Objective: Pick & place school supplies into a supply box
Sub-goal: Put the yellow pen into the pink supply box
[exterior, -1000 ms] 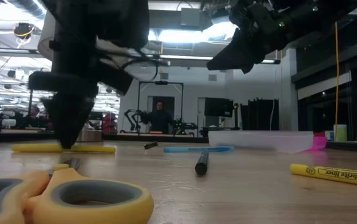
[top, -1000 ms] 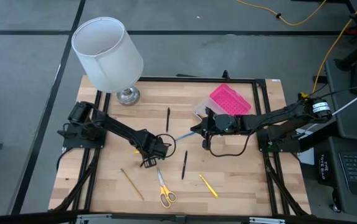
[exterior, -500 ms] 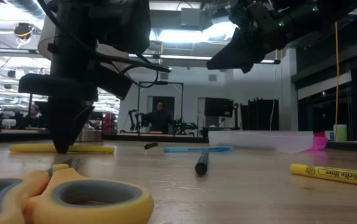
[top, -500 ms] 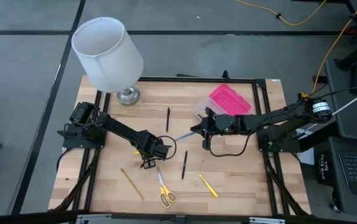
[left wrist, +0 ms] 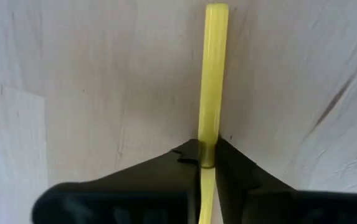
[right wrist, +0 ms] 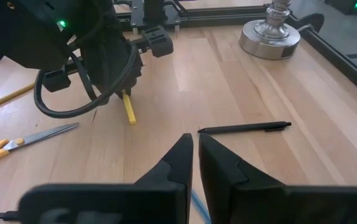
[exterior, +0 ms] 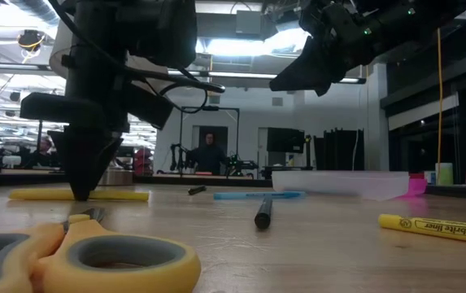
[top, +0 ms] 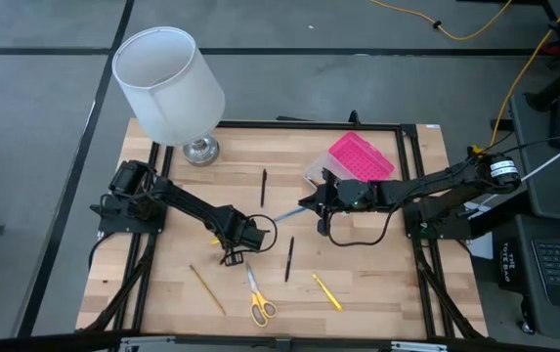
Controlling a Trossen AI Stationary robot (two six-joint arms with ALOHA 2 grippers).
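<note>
**Jaws pinched on a yellow marker**

Left gripper (left wrist: 207, 163) is down at the table (top: 358, 274), its fingers clamped on the yellow marker (left wrist: 214, 74) lying flat on the wood. I see my right gripper (right wrist: 195, 152) raised mid-table, its fingers nearly together with nothing visibly between them, just beside the supply box (top: 358, 161). Scissors (top: 258, 301) lie near the front edge.

Overhead straight down; low level across table; wrists close, forward.
</note>
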